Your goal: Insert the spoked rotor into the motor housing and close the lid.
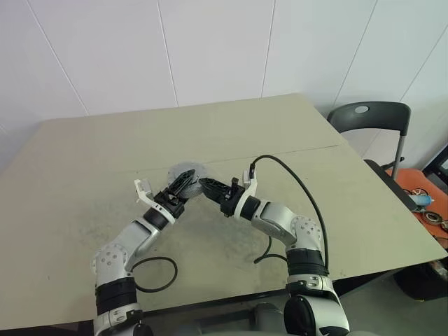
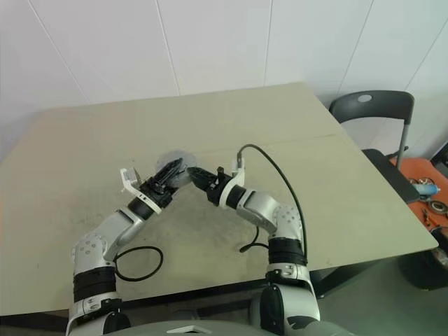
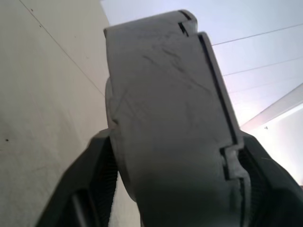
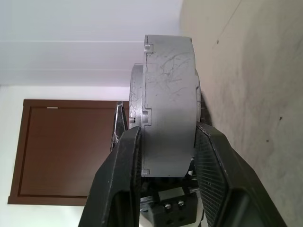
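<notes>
Motor housing [image 4: 168,104] with lid [image 3: 170,123] flat above mid-counter [image 1: 350,196], faces up and down. Left claw [image 1: 180,187] is closing on it and right claw [image 1: 210,186] clamps it from opposite sides.

The round motor housing [image 4: 168,109] is dull grey metal, matt and scored with fine scratches, and its lid [image 3: 215,94] has the same worn finish. The fingers [image 4: 118,189] gripping it look like black plastic with ribbed pads. The table [image 1: 294,147] is a smooth, matt beige, lightly scuffed.
</notes>
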`<state>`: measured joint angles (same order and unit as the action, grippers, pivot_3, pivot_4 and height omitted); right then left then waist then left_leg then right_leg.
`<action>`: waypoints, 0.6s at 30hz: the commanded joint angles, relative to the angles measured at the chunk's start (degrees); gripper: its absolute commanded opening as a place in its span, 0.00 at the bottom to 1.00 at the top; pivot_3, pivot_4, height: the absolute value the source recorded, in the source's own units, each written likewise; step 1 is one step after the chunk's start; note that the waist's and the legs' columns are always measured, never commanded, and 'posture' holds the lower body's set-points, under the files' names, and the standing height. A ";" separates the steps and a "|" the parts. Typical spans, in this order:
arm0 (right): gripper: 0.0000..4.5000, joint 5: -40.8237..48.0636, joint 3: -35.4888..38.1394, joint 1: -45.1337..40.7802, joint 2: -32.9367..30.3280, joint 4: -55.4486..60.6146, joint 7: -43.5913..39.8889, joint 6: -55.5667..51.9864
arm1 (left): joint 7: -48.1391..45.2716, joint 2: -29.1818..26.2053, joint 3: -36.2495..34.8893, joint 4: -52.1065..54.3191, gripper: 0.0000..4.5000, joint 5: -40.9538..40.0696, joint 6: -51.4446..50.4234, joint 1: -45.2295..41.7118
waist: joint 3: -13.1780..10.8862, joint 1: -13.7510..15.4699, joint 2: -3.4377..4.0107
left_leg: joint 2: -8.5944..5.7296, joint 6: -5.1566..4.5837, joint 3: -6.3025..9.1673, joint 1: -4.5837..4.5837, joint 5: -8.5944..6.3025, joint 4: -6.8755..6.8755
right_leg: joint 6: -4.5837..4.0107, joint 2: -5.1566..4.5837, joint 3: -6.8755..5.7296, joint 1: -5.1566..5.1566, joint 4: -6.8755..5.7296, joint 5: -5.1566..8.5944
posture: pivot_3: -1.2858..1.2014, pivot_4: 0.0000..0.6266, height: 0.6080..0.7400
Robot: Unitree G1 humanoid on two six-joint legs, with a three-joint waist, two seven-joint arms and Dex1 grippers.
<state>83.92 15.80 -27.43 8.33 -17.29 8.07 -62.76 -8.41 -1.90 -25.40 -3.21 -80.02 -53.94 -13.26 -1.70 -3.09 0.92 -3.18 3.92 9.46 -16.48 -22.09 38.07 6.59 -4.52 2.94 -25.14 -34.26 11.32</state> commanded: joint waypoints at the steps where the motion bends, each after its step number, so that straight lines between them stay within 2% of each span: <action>1: 0.27 0.68 -1.79 -2.09 2.73 4.62 -2.20 0.29 | -0.47 -0.42 1.32 2.24 0.51 1.45 1.59 0.30 | 0.00 0.12 0.00 | 0.00 0.00 0.00 0.00 0.00 0.00 | 0.00 0.00 0.00 0.01 0.01 0.00 | 0.52 0.00 1.00; 2: 0.27 0.27 -1.87 -2.03 2.71 4.68 -2.18 0.53 | -0.59 -0.43 1.58 2.46 0.51 1.51 1.77 0.43 | 0.00 0.11 -0.01 | 0.00 -0.01 0.00 0.00 0.00 0.00 | 0.00 0.00 0.00 0.01 0.02 0.00 | 0.52 0.00 1.00; 3: 0.43 0.11 -1.92 -1.99 2.68 4.68 -2.27 0.64 | -0.70 -0.37 1.72 2.55 0.51 1.43 2.02 0.51 | -0.01 0.09 -0.02 | -0.01 -0.02 -0.01 0.01 -0.01 -0.01 | 0.00 0.02 0.00 0.02 0.04 0.00 | 0.52 0.00 1.00; 8: 0.79 -0.73 -2.39 -2.04 2.47 4.90 -2.85 0.98 | -0.68 -0.41 2.30 2.56 0.50 1.18 2.67 0.79 | -0.13 -0.40 -0.19 | -0.09 -0.69 -0.03 0.22 -0.37 0.02 | -0.48 -0.07 0.07 0.41 0.28 0.27 | 0.52 0.00 1.00; 9: 0.89 -0.89 -2.45 -2.06 2.45 4.86 -2.89 1.09 | -0.58 -0.29 2.25 2.47 0.50 0.90 2.72 0.77 | -0.15 -0.45 -0.20 | -0.10 -0.82 -0.08 0.21 -0.44 0.07 | -0.52 -0.13 0.13 0.52 0.38 0.29 | 0.52 0.00 1.00; 11: 1.00 -0.67 -2.45 -2.04 2.54 4.85 -3.25 1.13 | -0.09 0.37 1.20 1.87 0.50 -0.26 3.67 0.38 | -0.17 -0.73 -0.20 | -0.12 -1.02 -0.16 0.36 -0.55 0.06 | -0.59 -0.11 0.13 0.72 0.76 0.33 | 0.52 0.00 1.00; 15: 1.00 0.34 -2.01 -2.35 2.45 4.27 -3.79 1.57 | 1.52 1.49 -2.45 -0.39 0.50 0.34 9.69 -1.46 | -0.15 -0.82 -0.30 | -0.22 -1.33 -0.19 0.94 -0.73 -0.35 | -0.96 -0.12 0.14 0.82 0.70 0.53 | 0.52 0.00 1.00; 18: 1.00 0.48 -2.12 -2.42 2.22 4.33 -4.16 1.61 | 2.69 1.64 -4.60 -1.89 0.50 3.09 15.84 -2.95 | -0.14 -1.01 -0.31 | -0.19 -1.15 -0.15 0.69 -0.66 -0.38 | -0.97 -0.10 0.31 0.57 0.70 0.52 | 0.52 0.00 1.00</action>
<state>82.57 13.86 -27.48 8.27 -15.26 5.07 -60.95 -5.44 0.24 -27.46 -6.31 -77.39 -41.71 -14.88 -1.84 -4.09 0.62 -3.35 2.82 9.28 -16.00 -22.75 37.73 5.61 -4.58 3.28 -24.82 -33.60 11.84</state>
